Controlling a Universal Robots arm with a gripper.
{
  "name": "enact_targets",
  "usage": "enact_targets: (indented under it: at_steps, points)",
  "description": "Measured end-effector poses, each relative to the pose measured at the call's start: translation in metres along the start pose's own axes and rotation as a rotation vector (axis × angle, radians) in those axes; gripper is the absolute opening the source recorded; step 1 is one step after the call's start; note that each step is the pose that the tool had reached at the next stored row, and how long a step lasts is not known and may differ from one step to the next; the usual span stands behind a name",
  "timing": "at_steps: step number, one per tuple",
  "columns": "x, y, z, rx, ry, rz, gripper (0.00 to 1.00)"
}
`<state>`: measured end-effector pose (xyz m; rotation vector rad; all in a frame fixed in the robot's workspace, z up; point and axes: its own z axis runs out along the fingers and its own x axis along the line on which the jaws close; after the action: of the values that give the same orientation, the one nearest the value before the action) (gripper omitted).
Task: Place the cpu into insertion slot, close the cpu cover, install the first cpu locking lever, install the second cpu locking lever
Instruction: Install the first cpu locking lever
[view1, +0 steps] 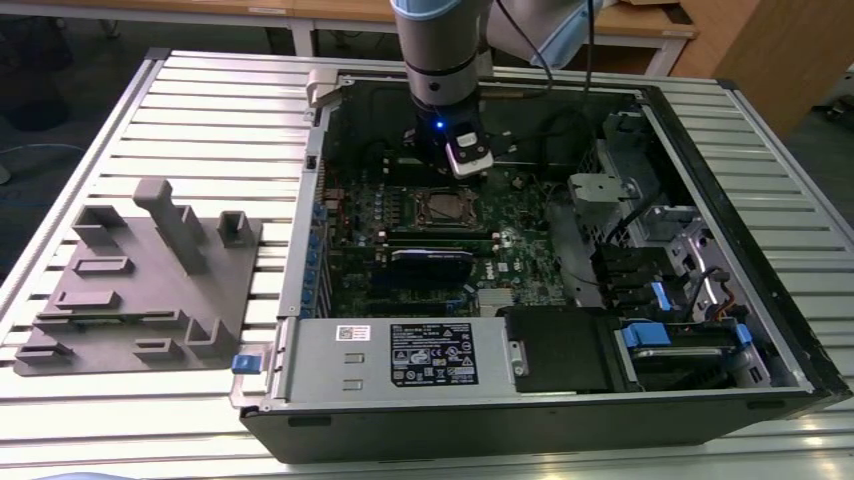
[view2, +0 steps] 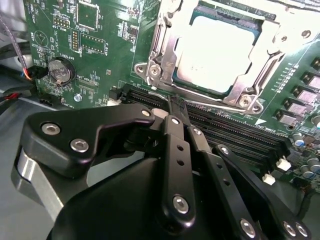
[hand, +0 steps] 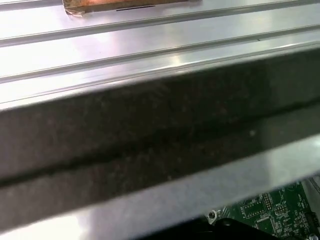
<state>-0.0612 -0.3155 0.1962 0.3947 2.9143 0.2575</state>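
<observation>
In the second wrist view the cpu (view2: 215, 47), a flat silvery square, lies in the insertion slot (view1: 447, 210) on the green motherboard (view2: 100, 45). The cpu cover (view2: 162, 55), a silver frame with a window, lies down flat over the chip's edges. A thin metal lever rod (view2: 210, 102) runs along the socket's near side. My gripper (view2: 175, 106) is shut, its black fingers pressed together with nothing between them, and the tips sit right at that rod beside the socket. In the exterior view the gripper (view1: 463, 172) hangs inside the open computer case, just behind the socket.
Long black memory slots (view2: 235, 132) run beside the socket, and a coin battery (view2: 60, 70) sits on the board. The case walls (view1: 314, 200) ring the board. A grey fixture block (view1: 147, 280) lies on the ribbed table (hand: 150, 30) at the exterior view's left.
</observation>
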Motion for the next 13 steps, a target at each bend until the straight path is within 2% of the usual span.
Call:
enact_targets:
  at_steps: [7, 13]
  points:
    - [-0.0020, -0.0076, -0.0004, -0.0001, -0.0007, 0.000, 0.11]
    - [-0.0022, -0.0082, -0.0004, -0.0008, -0.0006, 0.000, 0.11]
